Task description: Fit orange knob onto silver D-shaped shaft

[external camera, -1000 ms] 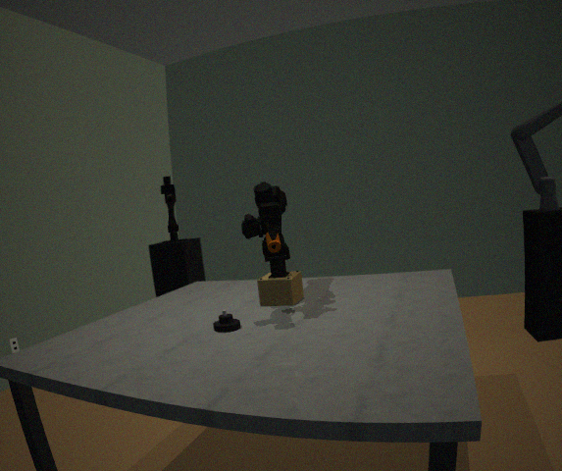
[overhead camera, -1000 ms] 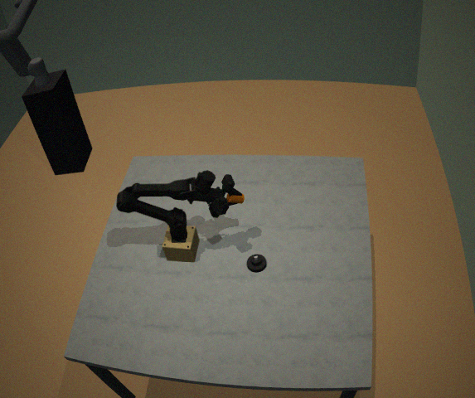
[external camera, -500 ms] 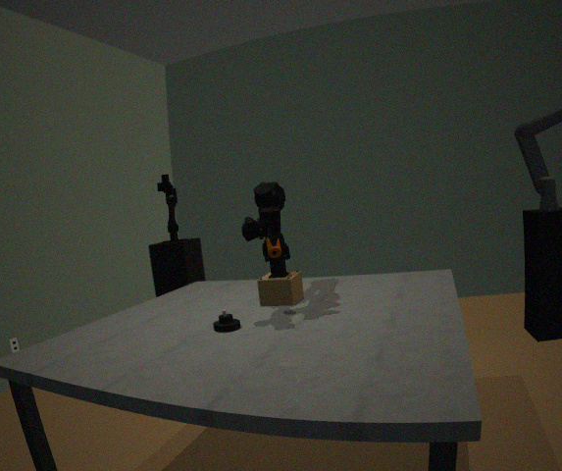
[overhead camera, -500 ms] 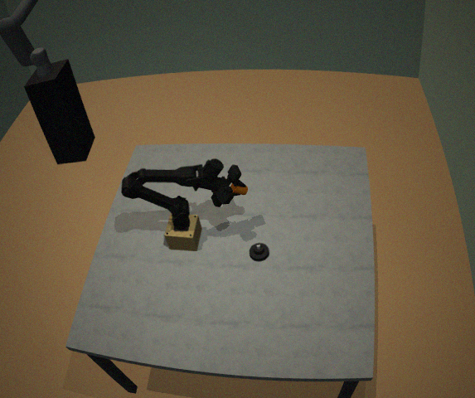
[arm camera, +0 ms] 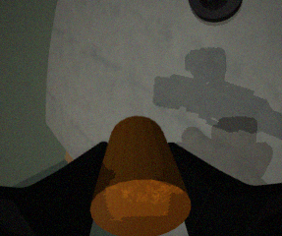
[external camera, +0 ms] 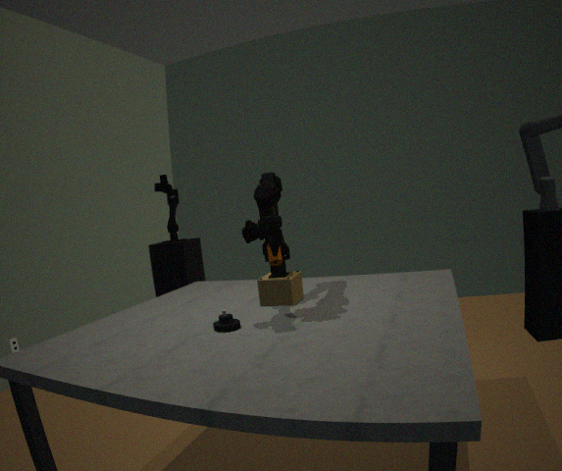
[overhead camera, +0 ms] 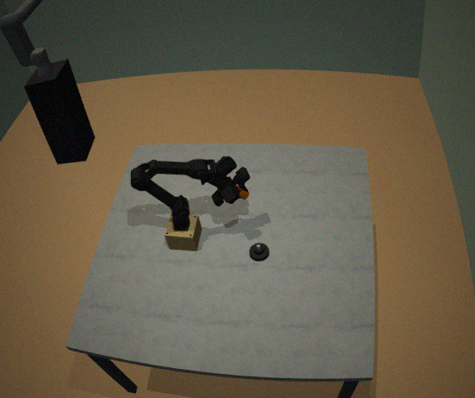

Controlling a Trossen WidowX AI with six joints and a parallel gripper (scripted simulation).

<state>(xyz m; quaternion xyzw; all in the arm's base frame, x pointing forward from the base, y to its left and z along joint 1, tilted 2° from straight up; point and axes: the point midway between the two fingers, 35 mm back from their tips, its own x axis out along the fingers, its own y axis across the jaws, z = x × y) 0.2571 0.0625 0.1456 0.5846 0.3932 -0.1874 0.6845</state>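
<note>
The orange knob (overhead camera: 244, 194) (external camera: 274, 260) (arm camera: 138, 162) is held in the air above the table. My gripper (arm camera: 137, 148) is shut on the knob, with one dark finger on each side of it. In the wrist view one round end of the knob faces the camera with a lighter patch on it; no hole can be made out. The dark round pedestal (overhead camera: 259, 253) (external camera: 227, 327) (arm camera: 218, 14) stands on the table, apart from the knob and lower. Its small silver shaft (overhead camera: 258, 245) (external camera: 224, 312) sticks up bare; its flat side is too small to tell.
My arm rises from a wooden base block (overhead camera: 182, 240) (external camera: 280, 292) on the grey table (overhead camera: 229, 308) (external camera: 290, 375). The arm's shadows lie between the block and the pedestal. A black stand (overhead camera: 61, 115) (external camera: 551, 274) with a grey arm is beyond the table; another black stand (external camera: 177, 263) is behind.
</note>
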